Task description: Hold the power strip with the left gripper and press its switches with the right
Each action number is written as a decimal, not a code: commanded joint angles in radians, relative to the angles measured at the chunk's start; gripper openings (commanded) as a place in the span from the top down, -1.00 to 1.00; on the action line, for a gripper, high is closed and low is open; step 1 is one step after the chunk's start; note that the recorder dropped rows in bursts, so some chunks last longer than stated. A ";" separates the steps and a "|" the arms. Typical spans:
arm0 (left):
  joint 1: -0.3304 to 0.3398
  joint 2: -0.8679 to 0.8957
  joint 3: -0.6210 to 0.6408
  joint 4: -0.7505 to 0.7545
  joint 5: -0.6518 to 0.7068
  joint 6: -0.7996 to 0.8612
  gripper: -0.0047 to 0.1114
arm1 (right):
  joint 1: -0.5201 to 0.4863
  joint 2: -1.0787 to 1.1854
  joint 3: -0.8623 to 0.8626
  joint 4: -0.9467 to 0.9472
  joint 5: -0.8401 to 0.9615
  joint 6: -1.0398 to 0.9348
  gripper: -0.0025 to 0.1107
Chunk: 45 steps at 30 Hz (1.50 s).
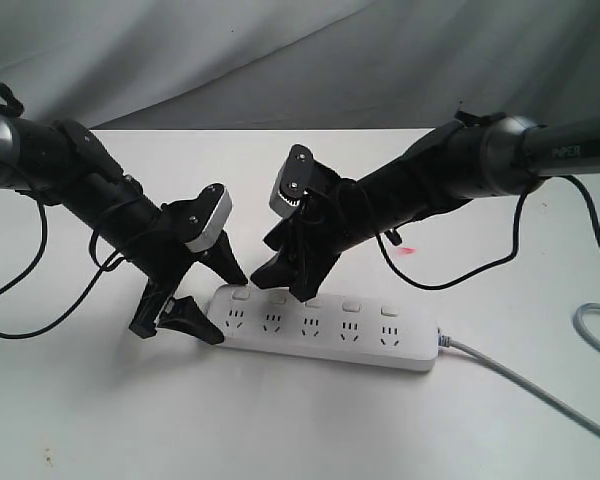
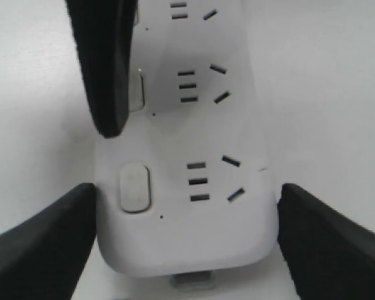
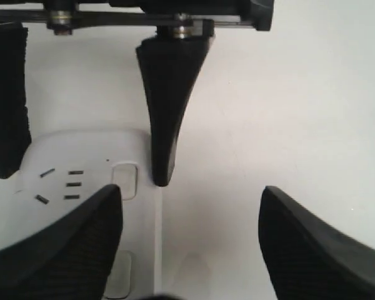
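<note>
The strip lies flat on the table with its sockets up, and its cord leaves at the right end. The left gripper takes the opposite, rounded end. Its two fingers stand one on each long edge and touch the plastic in the wrist view, so I judge it clamped across the width. I think this is to stop the strip from sliding or tipping when a button is pushed. The right gripper leans in from the other side with its jaws wide apart and nothing between them. It needs no grip, only one fingertip as a pusher. That tip partly covers the second of the switches, while the other finger hangs beyond the strip, over the table. Whether the tip presses or only touches, I cannot tell. The first switch is uncovered.
</note>
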 commanded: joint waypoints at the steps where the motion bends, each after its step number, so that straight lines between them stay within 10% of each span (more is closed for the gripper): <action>1: -0.006 0.002 -0.007 -0.022 -0.005 0.004 0.33 | 0.026 -0.001 -0.011 0.013 -0.014 -0.020 -0.09; 45: -0.006 0.002 -0.007 -0.022 -0.005 0.004 0.33 | 0.074 0.100 -0.116 -0.245 -0.061 0.147 -0.09</action>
